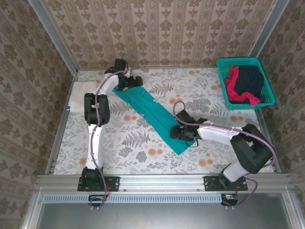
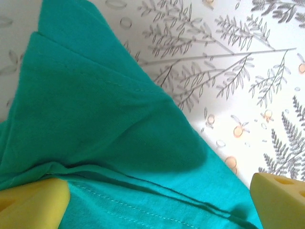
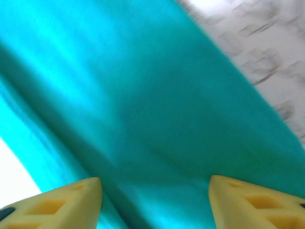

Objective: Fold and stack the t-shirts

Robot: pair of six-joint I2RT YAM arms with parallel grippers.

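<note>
The left gripper [image 2: 158, 188] stands wide open. Its yellow fingers [image 2: 28, 205] sit far apart at the bottom corners of the left wrist view, with nothing pinched between them. The teal t-shirt [image 2: 95, 119] lies rumpled just under them, a stitched hem running across at 6 o'clock. Fern-printed table cloth [image 2: 248, 71] shows toward 1 o'clock.

The right gripper [image 3: 155, 182] has its jaws parted too, less widely. Its yellow fingers [image 3: 248, 205] hang close over smooth teal cloth that spans the gap. The wrist picture is blurred, and I see no fold caught between them.

In the top view the left gripper [image 1: 129, 82] sits at the far end of the teal t-shirt [image 1: 152, 112], toward 11 o'clock on the table [image 1: 133, 143]. The right gripper [image 1: 180, 132] is at the near end, toward 5 o'clock. The shirt is folded into a long narrow band, lying flat on the diagonal between the two.

A cream-white t-shirt [image 1: 83, 95] lies folded at the table's left edge, about 10 o'clock, just beside the left arm and apart from the teal one.

At 2 o'clock stands a teal mesh basket [image 1: 240, 60]. In it lie a red t-shirt [image 1: 233, 86] and a dark navy t-shirt [image 1: 250, 78], bunched together.
</note>
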